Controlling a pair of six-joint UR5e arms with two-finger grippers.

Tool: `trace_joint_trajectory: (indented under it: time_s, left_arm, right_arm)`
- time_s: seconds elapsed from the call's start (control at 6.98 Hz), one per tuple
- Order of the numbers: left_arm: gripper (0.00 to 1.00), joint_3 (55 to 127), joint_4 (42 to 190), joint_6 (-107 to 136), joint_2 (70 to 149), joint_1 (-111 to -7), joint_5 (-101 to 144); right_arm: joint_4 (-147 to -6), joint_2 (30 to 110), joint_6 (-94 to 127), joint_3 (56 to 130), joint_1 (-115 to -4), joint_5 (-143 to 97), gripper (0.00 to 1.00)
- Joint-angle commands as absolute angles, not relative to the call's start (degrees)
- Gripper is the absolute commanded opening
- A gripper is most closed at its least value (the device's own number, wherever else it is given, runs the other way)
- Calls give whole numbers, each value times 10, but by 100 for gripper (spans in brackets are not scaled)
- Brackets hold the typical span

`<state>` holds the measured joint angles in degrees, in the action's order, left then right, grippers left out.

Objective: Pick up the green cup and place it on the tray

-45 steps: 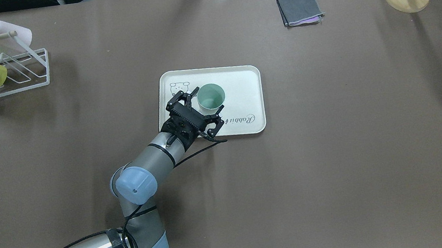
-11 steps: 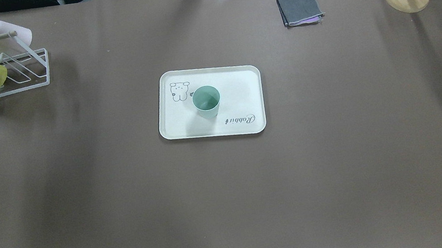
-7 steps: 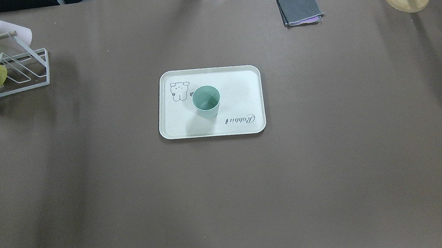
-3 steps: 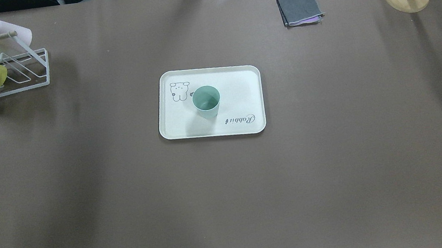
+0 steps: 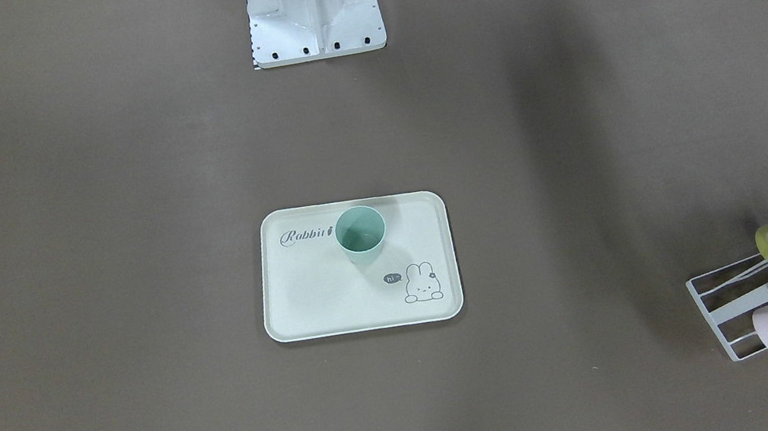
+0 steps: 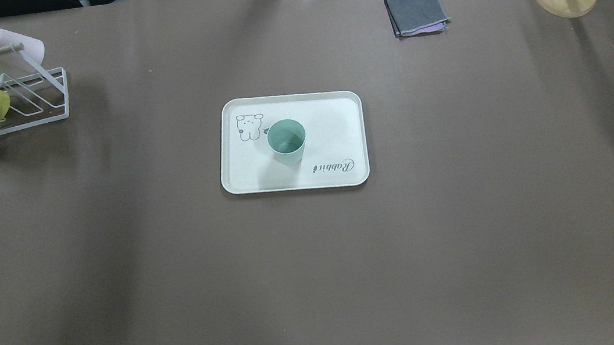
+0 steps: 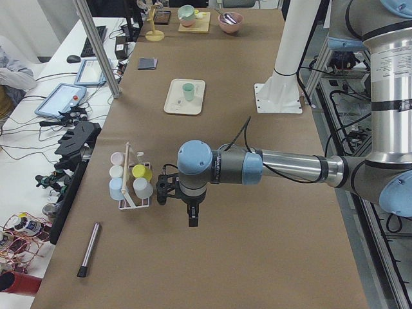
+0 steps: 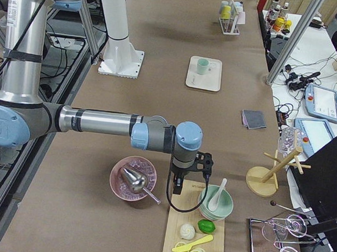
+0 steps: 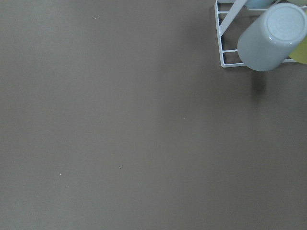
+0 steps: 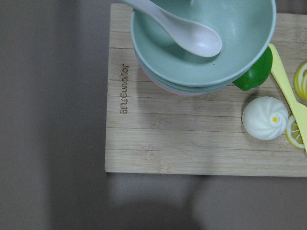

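On the brown table (image 6: 467, 235), green cup (image 6: 286, 140) stands on tray (image 6: 335, 113); left claw (image 7: 192, 219), right claw (image 8: 177, 187): both wide open

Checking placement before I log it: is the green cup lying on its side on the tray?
No, the green cup stands upright with its mouth facing up on the tray.

Wooden board (image 10: 192, 143) on the desk (image 10: 48, 120) carries stacked bowls (image 10: 201, 52) with white spoon (image 10: 187, 31), bun (image 10: 265, 118), lime (image 10: 254, 72).

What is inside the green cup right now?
Nothing shows inside the green cup: just its bare inner wall and bottom. It stands upright on the tray, hiding the patch beneath it.
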<state>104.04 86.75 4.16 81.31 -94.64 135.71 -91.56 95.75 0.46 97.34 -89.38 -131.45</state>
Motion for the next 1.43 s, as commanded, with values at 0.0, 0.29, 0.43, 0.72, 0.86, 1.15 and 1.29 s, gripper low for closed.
trace_joint_trajectory:
  time_s: [0.0,0.29,0.43,0.72,0.86,1.15,1.29]
  left_arm:
    - [98,1020,913,41,800,-946,1359]
    - [98,1011,947,41,802,-944,1344]
    - [98,1012,947,42,808,-943,1330]
    - [98,1007,944,42,835,-936,1321]
    - [98,996,943,42,851,-933,1322]
    - [98,991,942,42,856,-933,1321]
    - [98,990,940,43,866,-930,1321]
  right_arm:
    - [-915,957,5,969,-894,-1317,100]
    - [-916,954,6,969,-894,-1318,100]
    - [-917,952,6,969,-894,-1319,100]
    - [-916,953,5,969,-894,-1322,100]
    - [-921,952,6,969,-894,-1324,100]
    - [-917,952,6,969,-894,-1325,100]
    - [-917,952,6,969,-894,-1324,100]
